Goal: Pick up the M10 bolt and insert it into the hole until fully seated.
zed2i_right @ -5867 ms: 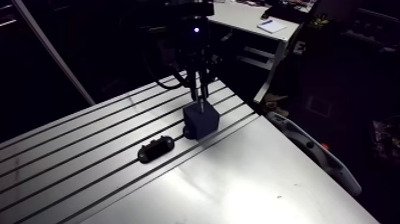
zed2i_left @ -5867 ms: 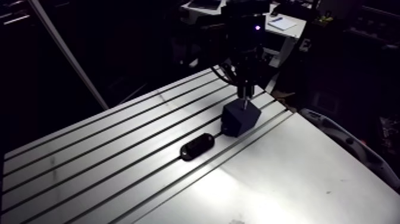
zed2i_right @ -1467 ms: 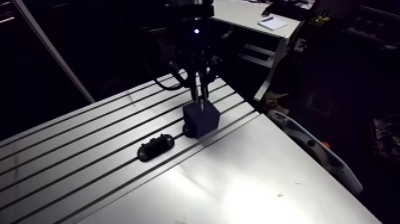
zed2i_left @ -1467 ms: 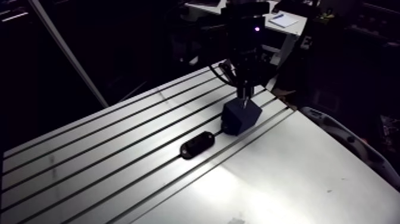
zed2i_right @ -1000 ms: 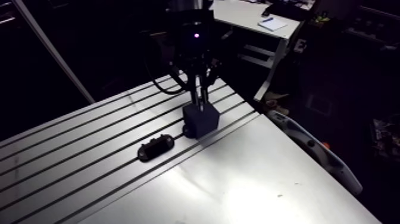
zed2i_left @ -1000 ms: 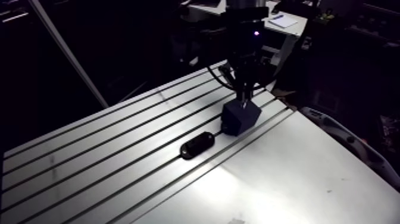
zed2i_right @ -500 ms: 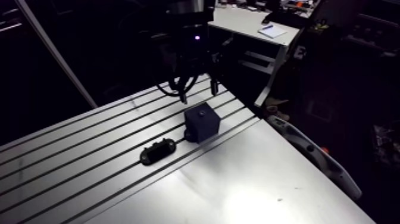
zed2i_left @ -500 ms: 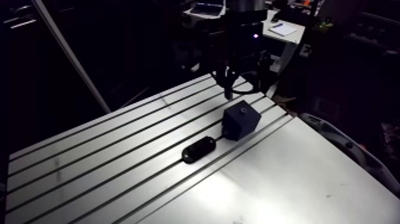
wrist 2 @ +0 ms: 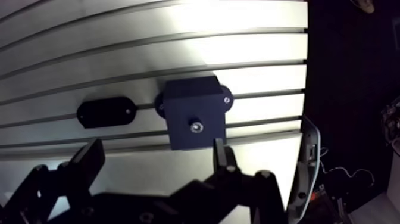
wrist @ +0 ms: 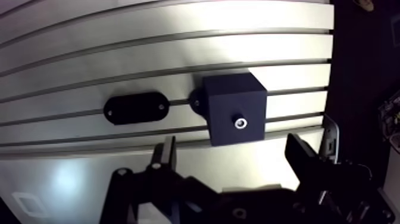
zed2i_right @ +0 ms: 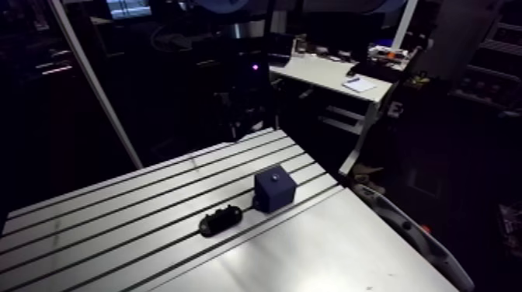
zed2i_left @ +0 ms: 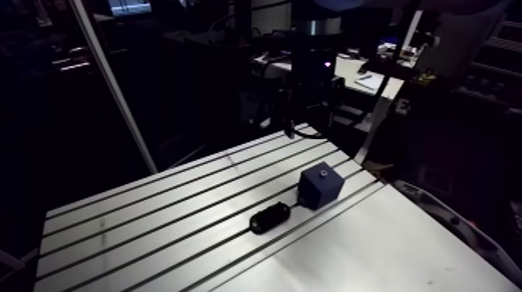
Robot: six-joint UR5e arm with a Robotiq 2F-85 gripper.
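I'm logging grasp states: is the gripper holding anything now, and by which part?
Nothing is held: the gripper is open and empty above the block, with the bolt sunk in the block's top.

Robotics workshop or lab, slotted aluminium table (zed2i_left: 388,248), dark fixture block (zed2i_left: 321,186) on it

The slotted aluminium table (zed2i_left: 155,233) carries two things; the dark blue cube-shaped block (zed2i_left: 321,186) stands toward its far right part, across the slots; the black oval flat piece (zed2i_left: 269,218) lies left of the block and nearer the camera, near it but apart; a small round black knob (wrist: 196,99) sits on the block's side facing the oval piece, on the same slot as that piece; the small metal M10 bolt (wrist: 241,124) sits in the hole in the middle of the block's top face; in the wrist view the block lies just ahead of the black two-finger gripper (wrist: 231,149), in line with the gap between its spread, empty fingers (wrist: 165,152).
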